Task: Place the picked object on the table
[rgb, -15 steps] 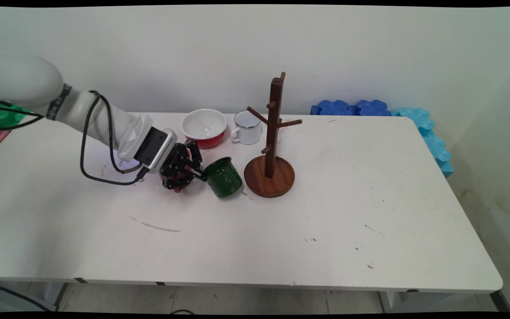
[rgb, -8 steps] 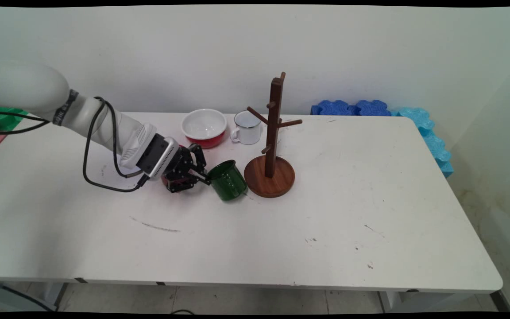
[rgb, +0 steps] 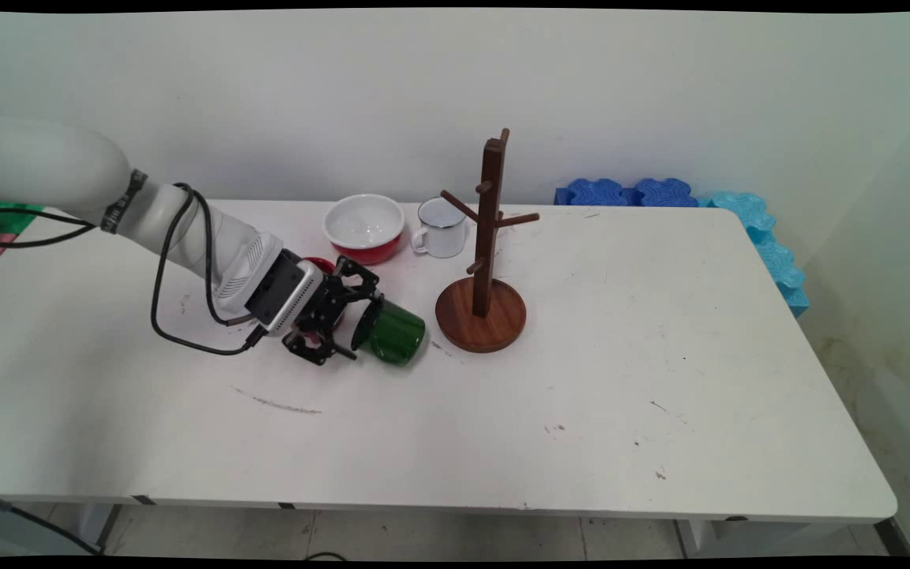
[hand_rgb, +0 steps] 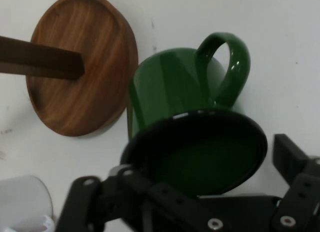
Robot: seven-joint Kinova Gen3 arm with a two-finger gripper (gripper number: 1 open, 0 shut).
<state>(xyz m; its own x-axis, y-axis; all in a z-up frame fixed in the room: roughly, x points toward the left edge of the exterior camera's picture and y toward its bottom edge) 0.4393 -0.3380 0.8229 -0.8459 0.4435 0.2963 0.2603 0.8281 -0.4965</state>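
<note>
As the white arm (rgb: 186,233) reached low across the counter (rgb: 581,379) with black cables (rgb: 159,308) looping beneath it, its black fingers (rgb: 366,280) stood spread wide apart and clamped on nothing. A red object (rgb: 319,265) showed just behind the fingers, mostly hidden by them, and what it was could not be made out.

Directly ahead of the fingers lay a green mug (rgb: 393,338), tipped on its side on the counter with its dark mouth turned toward them. Seen from the hand, the mug's (hand_rgb: 190,92) rim sat in the gap between the fingers (hand_rgb: 295,167), and its handle arched off the body just past the rim. Whether either finger touched the rim could not be told.

Past the fingers toward the wall stood a red bowl with a white inside (rgb: 364,225), and beside it a white mug (rgb: 441,227), upright.

Just beyond the green mug's bottom, further along the line of the fingers, rose a dark wooden mug tree (rgb: 486,237) on a round base (hand_rgb: 80,67). Every peg in sight was bare, and the green mug lay near the base but apart from it.

Well beyond the fingers, at the counter's far corner, blue foam pieces (rgb: 629,192) lined the wall.
</note>
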